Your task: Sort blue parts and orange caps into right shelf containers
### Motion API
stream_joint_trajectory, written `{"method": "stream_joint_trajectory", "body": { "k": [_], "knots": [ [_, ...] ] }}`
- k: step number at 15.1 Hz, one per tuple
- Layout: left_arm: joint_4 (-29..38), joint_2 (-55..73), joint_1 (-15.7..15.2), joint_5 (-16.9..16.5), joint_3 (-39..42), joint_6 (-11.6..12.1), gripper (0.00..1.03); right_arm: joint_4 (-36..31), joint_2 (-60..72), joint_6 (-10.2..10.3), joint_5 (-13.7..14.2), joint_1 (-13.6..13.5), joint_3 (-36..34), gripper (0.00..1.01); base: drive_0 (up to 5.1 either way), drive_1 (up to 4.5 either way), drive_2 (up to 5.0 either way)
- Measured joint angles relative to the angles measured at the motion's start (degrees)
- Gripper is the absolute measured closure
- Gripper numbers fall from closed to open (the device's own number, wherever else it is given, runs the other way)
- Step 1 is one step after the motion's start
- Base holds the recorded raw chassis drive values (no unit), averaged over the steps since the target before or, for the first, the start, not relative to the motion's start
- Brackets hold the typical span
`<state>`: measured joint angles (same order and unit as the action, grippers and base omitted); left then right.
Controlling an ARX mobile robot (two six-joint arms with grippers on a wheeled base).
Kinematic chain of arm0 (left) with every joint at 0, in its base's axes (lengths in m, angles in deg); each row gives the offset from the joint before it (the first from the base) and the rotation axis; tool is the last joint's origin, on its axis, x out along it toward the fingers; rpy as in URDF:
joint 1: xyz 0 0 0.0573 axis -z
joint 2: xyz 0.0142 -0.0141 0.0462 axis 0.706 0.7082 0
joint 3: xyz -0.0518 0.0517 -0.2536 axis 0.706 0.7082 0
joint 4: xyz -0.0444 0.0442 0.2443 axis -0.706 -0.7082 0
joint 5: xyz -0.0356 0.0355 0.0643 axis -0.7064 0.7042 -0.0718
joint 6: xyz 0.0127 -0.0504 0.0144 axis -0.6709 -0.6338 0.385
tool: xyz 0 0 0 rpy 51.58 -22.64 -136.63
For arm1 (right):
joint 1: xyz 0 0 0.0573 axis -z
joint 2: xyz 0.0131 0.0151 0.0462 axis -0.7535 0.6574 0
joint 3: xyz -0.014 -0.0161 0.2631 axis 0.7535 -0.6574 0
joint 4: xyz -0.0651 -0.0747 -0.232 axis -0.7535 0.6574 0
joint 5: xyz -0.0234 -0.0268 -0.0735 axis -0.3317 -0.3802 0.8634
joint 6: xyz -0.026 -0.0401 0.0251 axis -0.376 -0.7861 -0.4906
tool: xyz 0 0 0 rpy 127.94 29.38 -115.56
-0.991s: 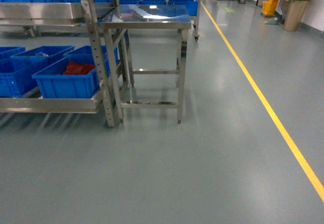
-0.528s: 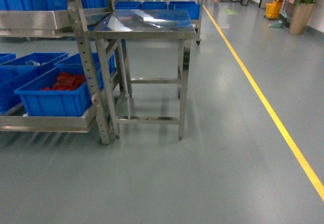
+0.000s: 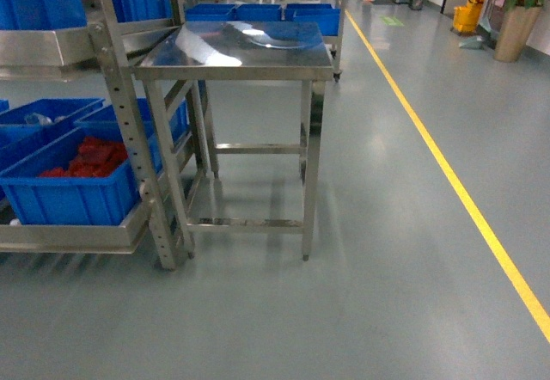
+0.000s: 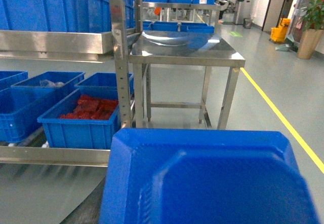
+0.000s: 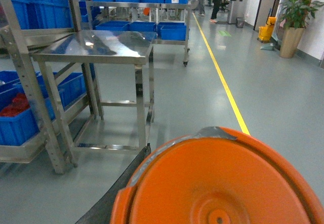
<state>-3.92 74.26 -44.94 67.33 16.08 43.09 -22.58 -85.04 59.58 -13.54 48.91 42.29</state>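
Filling the near foreground of each wrist view: blue part (image 4: 207, 178) before the left camera, orange cap (image 5: 223, 178) before the right. No fingers visible in any view; both grippers are partly open, cannot tell whether either item is actually gripped. Head view shows no arm at all.

Judged handling: both rigid moulded plastic, probably light, smooth, somewhat slippery. Best taken across a rim or raised edge, not on a flat face; cap rim rounded, so pinched squarely.

Farther out, left: steel shelf rack (image 3: 120, 131) holding blue containers (image 3: 60, 195), the nearest lower one loaded with red pieces (image 3: 86, 158). Just right of rack: steel table (image 3: 241, 49). Far right: yellow floor line (image 3: 455, 182).
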Motion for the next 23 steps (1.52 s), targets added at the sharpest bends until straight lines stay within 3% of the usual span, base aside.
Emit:
{"method": "stream_joint_trajectory", "body": {
  "k": [21, 23],
  "knots": [
    [0.00, 0.00, 0.00, 0.00, 0.00, 0.00, 0.61, 0.11, 0.00, 0.00, 0.00, 0.00, 0.00, 0.59, 0.0, 4.34, -4.2],
    [-0.22, 0.02, 0.00, 0.00, 0.00, 0.00, 0.61, 0.35, 0.00, 0.00, 0.00, 0.00, 0.00, 0.59, 0.0, 0.00, 0.0]
  ]
}}
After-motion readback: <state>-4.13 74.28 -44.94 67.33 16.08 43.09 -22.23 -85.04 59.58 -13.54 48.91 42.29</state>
